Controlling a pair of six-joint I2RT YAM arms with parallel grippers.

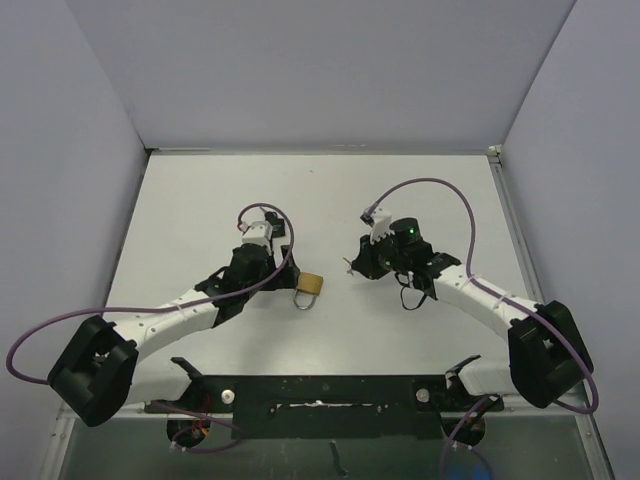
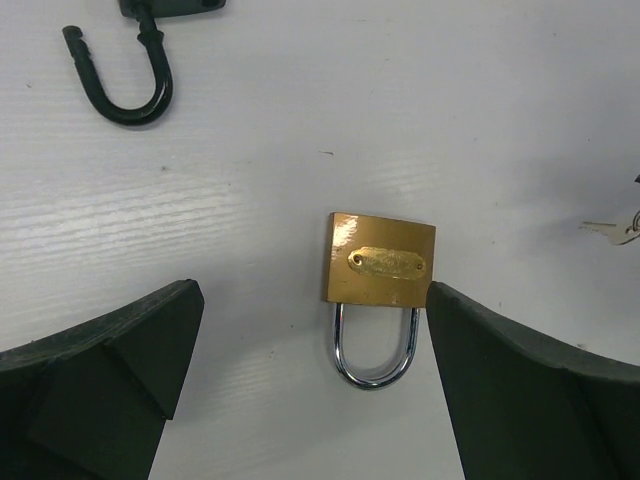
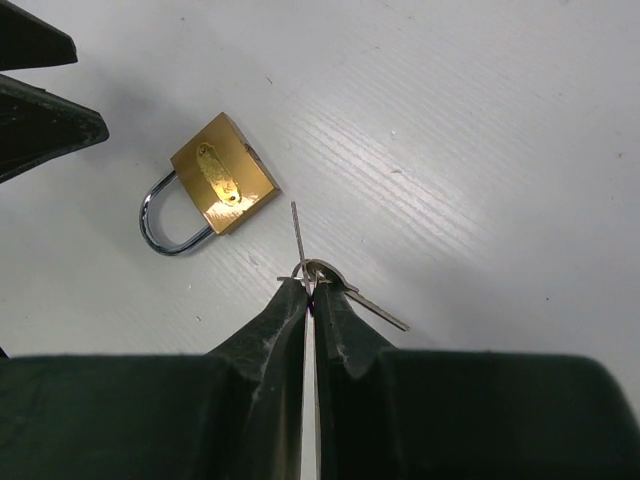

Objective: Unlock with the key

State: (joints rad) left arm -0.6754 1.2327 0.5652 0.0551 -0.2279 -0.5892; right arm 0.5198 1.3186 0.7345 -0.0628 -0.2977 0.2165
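Note:
A brass padlock point(image 1: 311, 286) with a chrome shackle lies flat on the white table; it also shows in the left wrist view point(image 2: 379, 262) and the right wrist view point(image 3: 222, 173). My left gripper point(image 2: 315, 385) is open, its fingers above the table and clear of the padlock. My right gripper point(image 3: 310, 292) is shut on a key point(image 3: 300, 245), blade edge-on and pointing toward the padlock, a short way off it. A second key point(image 3: 375, 305) hangs from the same ring. The key tip shows at the left wrist view's right edge point(image 2: 612, 229).
A black padlock with its shackle open shows at the top left of the left wrist view. Grey walls enclose the table point(image 1: 200, 200) on three sides. A black bar point(image 1: 320, 385) carries the arm bases at the near edge.

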